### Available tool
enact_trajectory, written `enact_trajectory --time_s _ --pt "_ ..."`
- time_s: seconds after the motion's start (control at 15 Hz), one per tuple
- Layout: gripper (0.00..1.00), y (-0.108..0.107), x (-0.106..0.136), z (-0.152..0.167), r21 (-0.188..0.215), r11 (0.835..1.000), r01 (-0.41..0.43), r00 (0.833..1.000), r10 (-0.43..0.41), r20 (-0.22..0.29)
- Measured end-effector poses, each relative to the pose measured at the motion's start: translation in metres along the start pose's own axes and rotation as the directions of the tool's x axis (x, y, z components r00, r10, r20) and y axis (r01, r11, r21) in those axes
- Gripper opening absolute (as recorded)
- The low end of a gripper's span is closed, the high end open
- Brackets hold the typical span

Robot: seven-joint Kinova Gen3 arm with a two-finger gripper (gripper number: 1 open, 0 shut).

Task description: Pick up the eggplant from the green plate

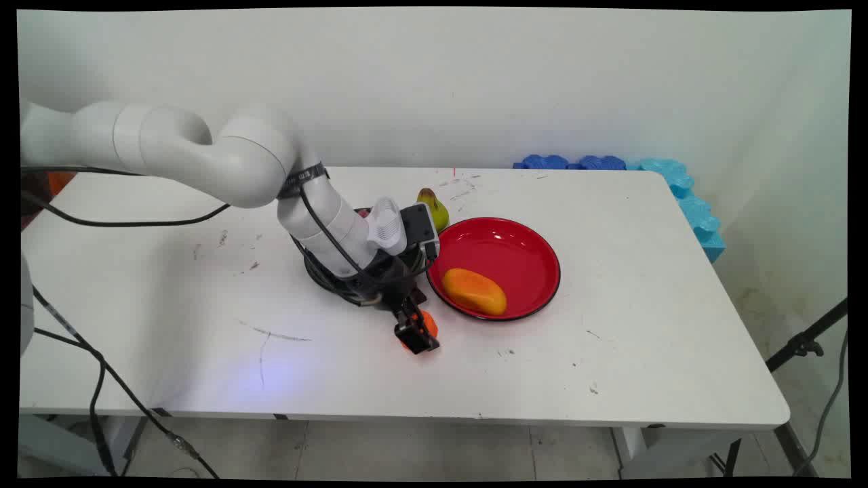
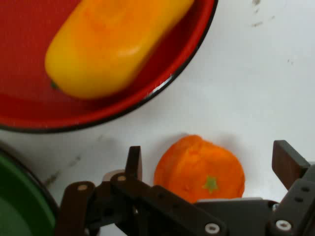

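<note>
White table (image 1: 610,339); on it red plate (image 1: 529,237); orange fruit (image 2: 199,169); pear (image 1: 437,207).

One red plate (image 1: 522,247), one mango (image 1: 475,291), one orange (image 2: 199,169), one pear (image 1: 437,207), one green bowl (image 2: 19,206).

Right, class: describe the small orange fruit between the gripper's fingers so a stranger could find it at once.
Start at the red plate in the middle of the white table. Just off its near-left rim, on the bare tabletop, sits a small toy orange between the open gripper fingers. Unlike the elongated yellow-orange mango on the plate, it is round with a green star-shaped stem mark.
</note>
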Motion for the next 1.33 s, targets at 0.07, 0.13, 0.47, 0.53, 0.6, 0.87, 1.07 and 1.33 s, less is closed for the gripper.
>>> enact_trajectory --time_s 0.07,0.13,0.47,0.53,0.6,0.87,1.07,1.33 --pt "1.00 0.000 0.001 -0.001 -0.002 1.000 -0.004 1.000 0.004 -0.004" --pt "1.00 -0.001 0.002 -0.005 -0.002 1.000 -0.013 1.000 0.013 -0.012" --pt "1.00 -0.018 0.014 -0.046 0.033 0.996 -0.077 0.996 0.078 -0.036" --pt "1.00 -0.027 0.017 -0.058 0.048 0.995 -0.090 0.995 0.092 -0.037" --pt "1.00 -0.037 0.020 -0.068 0.064 0.993 -0.100 0.994 0.102 -0.038" --pt "1.00 -0.077 0.023 -0.095 0.119 0.986 -0.113 0.993 0.116 -0.013" --pt "1.00 -0.104 0.015 -0.099 0.140 0.986 -0.088 0.996 0.087 0.014" --pt "1.00 -0.125 -0.003 -0.096 0.149 0.988 -0.033 0.999 0.028 0.037"
